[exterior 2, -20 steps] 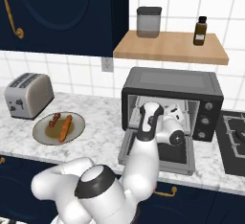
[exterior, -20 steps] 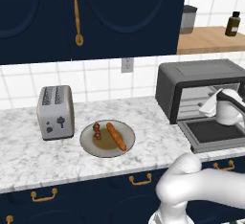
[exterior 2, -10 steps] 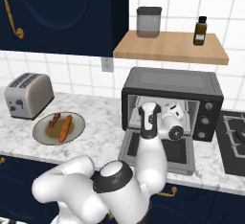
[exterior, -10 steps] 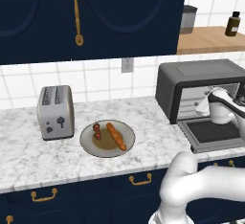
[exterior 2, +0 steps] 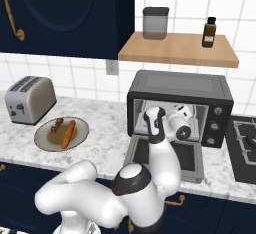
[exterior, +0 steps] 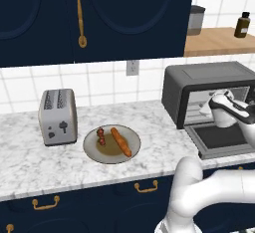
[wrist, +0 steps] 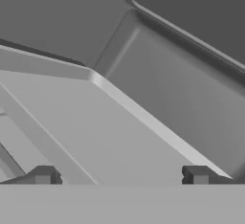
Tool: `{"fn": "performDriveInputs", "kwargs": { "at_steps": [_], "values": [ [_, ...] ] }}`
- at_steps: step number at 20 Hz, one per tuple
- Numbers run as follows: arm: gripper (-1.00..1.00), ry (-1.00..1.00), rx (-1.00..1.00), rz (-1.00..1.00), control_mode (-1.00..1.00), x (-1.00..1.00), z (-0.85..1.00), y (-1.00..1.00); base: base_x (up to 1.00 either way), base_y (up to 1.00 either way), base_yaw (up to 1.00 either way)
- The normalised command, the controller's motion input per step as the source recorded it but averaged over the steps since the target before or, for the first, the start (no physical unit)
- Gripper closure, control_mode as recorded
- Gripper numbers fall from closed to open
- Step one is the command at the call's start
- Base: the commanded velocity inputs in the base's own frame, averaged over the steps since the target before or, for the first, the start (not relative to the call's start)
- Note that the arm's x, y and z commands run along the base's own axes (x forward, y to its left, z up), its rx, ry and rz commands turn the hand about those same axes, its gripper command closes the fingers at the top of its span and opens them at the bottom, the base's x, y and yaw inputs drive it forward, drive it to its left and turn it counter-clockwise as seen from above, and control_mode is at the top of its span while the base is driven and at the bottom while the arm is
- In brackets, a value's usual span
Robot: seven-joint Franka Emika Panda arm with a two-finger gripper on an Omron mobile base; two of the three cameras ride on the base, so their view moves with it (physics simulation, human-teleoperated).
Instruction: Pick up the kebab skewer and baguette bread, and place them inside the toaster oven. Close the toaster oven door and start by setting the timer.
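On a round plate (exterior: pixel 110 152), left of the toaster oven (exterior: pixel 204 77), lie the kebab skewer (exterior: pixel 101 136) and the orange-brown baguette bread (exterior: pixel 121 142). Both also show in the right base view: the skewer (exterior 2: pixel 57 124) beside the baguette (exterior 2: pixel 66 133). The toaster oven door (exterior: pixel 219 140) hangs down flat and open. My gripper (exterior: pixel 206 109) is at the oven's mouth, above the door and pointing into the cavity. In the hand view my gripper (wrist: pixel 119 176) stands open, with nothing between the fingertips (wrist: pixel 43 175) and grey oven walls ahead.
A silver two-slot toaster (exterior: pixel 58 116) stands left of the plate. Above the oven, a wooden shelf (exterior 2: pixel 175 50) holds a canister (exterior 2: pixel 155 23) and a brown bottle (exterior 2: pixel 209 32). A stove burner (exterior 2: pixel 245 140) sits right of the oven. Dark-blue cabinets hang overhead.
The arm's lower links have swung round while the hand stayed at the oven mouth, drifting slightly left. The jaws stayed open. Plate and food have not moved.
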Motion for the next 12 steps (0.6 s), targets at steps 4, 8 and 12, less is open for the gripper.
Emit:
{"fn": "performDriveInputs", "kwargs": {
  "at_steps": [4, 8, 12],
  "values": [
    [1.00, 0.00, 0.00, 0.00, -1.00, 0.12, -0.23, 0.00, 0.00, 0.00, 0.00],
    [1.00, 0.00, 0.00, 0.00, -1.00, 0.04, -0.23, 0.00, 0.00, 0.00, 0.00],
    [1.00, 0.00, 0.00, 0.00, -1.00, 0.00, -0.19, 0.00, 0.00, 0.00, 0.00]
  ]
}}
